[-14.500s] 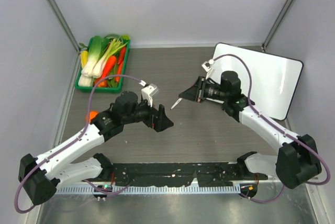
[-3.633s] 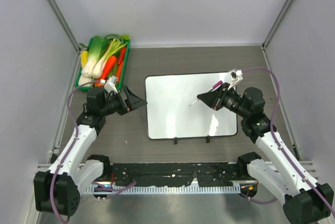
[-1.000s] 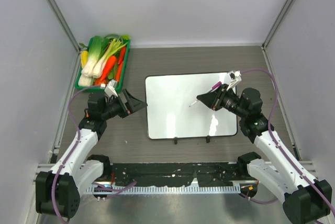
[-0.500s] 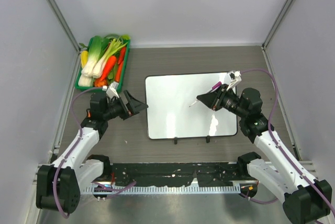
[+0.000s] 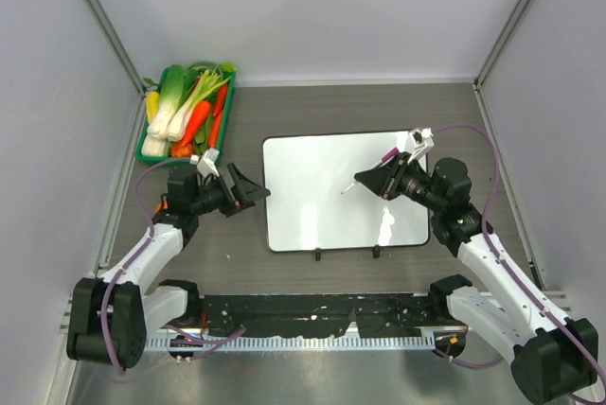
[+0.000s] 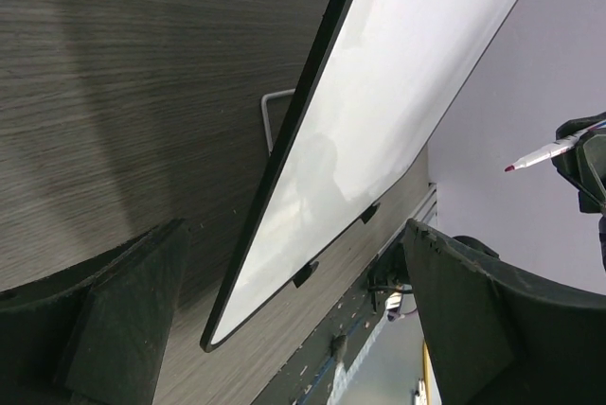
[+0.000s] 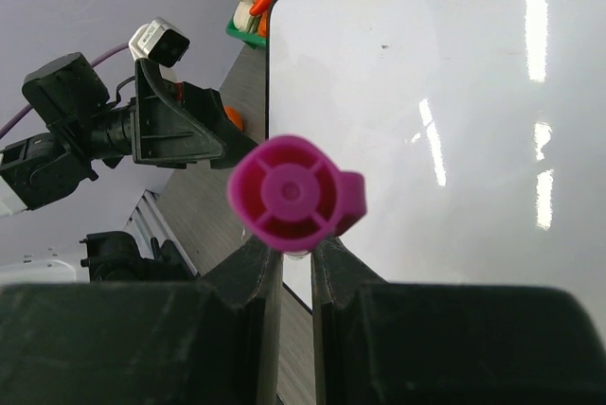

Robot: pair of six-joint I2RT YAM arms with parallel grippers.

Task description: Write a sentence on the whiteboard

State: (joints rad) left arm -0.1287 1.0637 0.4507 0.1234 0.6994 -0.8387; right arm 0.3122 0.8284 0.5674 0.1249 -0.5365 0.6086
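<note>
The whiteboard (image 5: 312,192) stands tilted mid-table, blank, its two black clips on the near edge. My right gripper (image 5: 365,181) is shut on a marker (image 5: 347,189) with a pink cap on its back end (image 7: 295,192). The marker's tip hangs over the board's middle; I cannot tell if it touches. My left gripper (image 5: 252,194) is open and empty, just left of the board's left edge. In the left wrist view the board (image 6: 379,121) runs between my spread fingers (image 6: 123,310). The right wrist view shows the board (image 7: 454,93) beyond the shut gripper (image 7: 295,254).
A green tray (image 5: 150,154) of toy vegetables stands at the back left. An orange object (image 7: 232,119) lies by the left arm. Grey walls enclose the table on three sides. A black rail (image 5: 312,310) runs along the near edge.
Over the last second my left gripper has crept slightly right and nearer, toward the board's left edge. The right gripper and marker have barely moved. Much earlier the board lay at the back right.
</note>
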